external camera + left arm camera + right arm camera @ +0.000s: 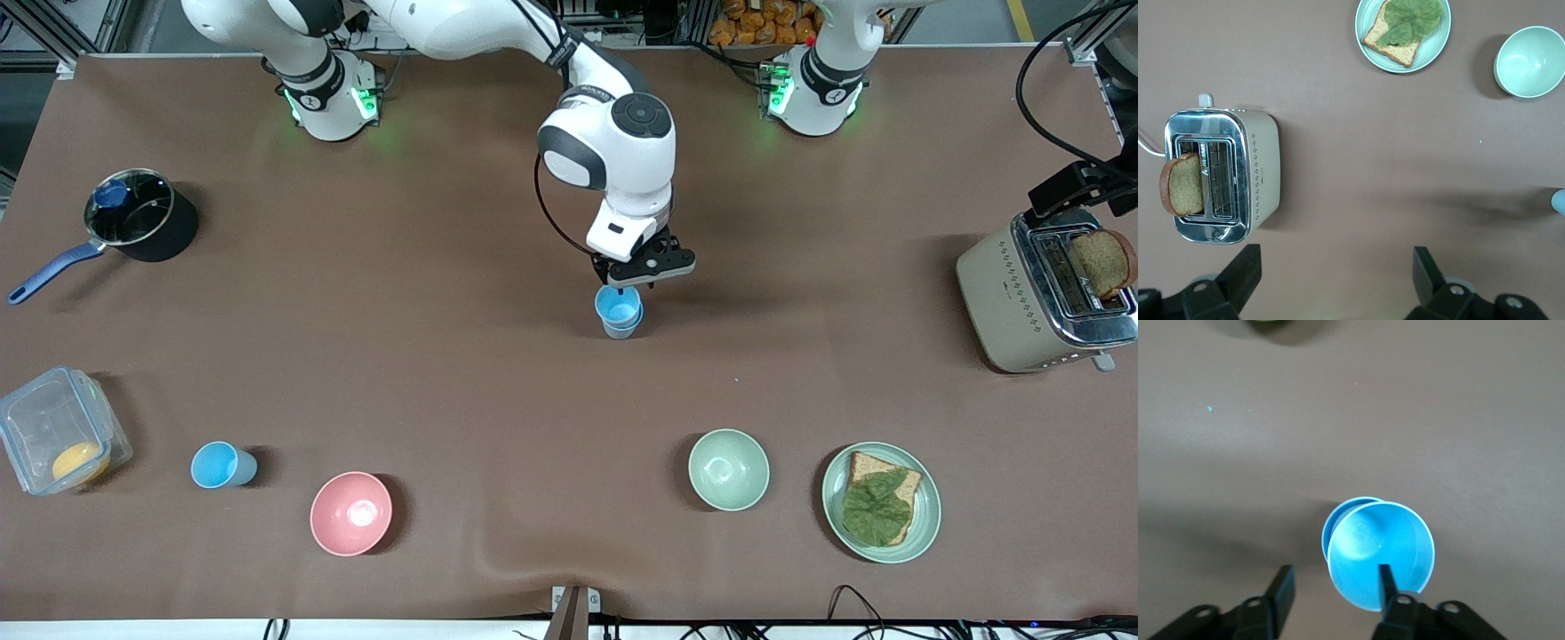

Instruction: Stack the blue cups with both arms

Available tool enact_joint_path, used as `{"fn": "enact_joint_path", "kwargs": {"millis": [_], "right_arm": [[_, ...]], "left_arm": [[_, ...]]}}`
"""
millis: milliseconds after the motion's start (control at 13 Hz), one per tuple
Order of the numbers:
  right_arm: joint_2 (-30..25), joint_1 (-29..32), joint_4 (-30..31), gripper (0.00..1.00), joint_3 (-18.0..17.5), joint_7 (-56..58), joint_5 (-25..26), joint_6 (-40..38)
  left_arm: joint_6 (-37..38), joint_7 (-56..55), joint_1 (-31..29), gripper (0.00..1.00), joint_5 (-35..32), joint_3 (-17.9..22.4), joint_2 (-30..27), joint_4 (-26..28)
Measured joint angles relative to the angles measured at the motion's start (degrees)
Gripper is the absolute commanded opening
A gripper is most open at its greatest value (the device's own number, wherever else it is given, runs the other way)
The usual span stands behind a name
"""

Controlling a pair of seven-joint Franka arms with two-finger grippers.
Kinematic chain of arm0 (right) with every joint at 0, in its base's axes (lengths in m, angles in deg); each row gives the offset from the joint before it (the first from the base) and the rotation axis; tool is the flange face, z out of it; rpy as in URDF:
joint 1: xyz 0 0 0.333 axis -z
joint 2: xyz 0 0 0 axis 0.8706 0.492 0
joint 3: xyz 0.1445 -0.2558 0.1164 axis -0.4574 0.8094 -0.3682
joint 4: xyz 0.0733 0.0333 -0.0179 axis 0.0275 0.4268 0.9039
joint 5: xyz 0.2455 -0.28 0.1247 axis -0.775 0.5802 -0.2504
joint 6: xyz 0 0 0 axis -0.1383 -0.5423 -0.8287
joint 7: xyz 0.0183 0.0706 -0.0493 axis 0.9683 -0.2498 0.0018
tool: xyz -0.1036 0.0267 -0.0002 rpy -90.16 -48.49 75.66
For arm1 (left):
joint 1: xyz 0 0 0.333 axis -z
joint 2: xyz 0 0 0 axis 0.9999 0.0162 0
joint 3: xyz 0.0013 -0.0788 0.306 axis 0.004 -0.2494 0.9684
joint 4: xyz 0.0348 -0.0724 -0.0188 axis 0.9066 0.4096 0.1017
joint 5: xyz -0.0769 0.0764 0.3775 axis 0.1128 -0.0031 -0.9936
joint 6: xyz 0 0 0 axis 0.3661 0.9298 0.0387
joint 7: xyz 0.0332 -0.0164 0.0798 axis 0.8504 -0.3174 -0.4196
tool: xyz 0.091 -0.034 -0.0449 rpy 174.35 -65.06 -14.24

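Two blue cups (620, 312) stand nested one in the other at the middle of the table, the upper one a little tilted; they also show in the right wrist view (1375, 550). My right gripper (629, 283) hangs just over them, open (1333, 577), with one finger over the upper cup's inside and the other outside its rim. A third blue cup (222, 465) stands alone near the front camera toward the right arm's end. My left gripper (1336, 257) is open and empty, high over bare table beside the toaster; it shows at the right edge of the front view.
A pink bowl (350, 513) and a pale green bowl (728, 468) sit near the front edge. A plate with bread and lettuce (881, 501), a toaster (1045, 298), a black saucepan (142, 216) and a clear container (58, 429) lie around the table's ends.
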Motion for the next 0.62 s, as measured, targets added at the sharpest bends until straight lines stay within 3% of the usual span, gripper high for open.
{"fn": "enact_joint_path", "kwargs": {"millis": [308, 615], "right_arm": [[-3.82, 5.7, -1.31, 1.0, 0.71, 0.27, -1.48, -6.35], [-13.19, 19.61, 6.22, 1.0, 0.75, 22.52, -7.14, -14.22]], "left_arm": [[0.0, 0.0, 0.11, 1.0, 0.06, -0.9, 0.0, -0.02], [0.01, -0.22, 0.2, 1.0, 0.07, -1.77, 0.0, -0.07]]}}
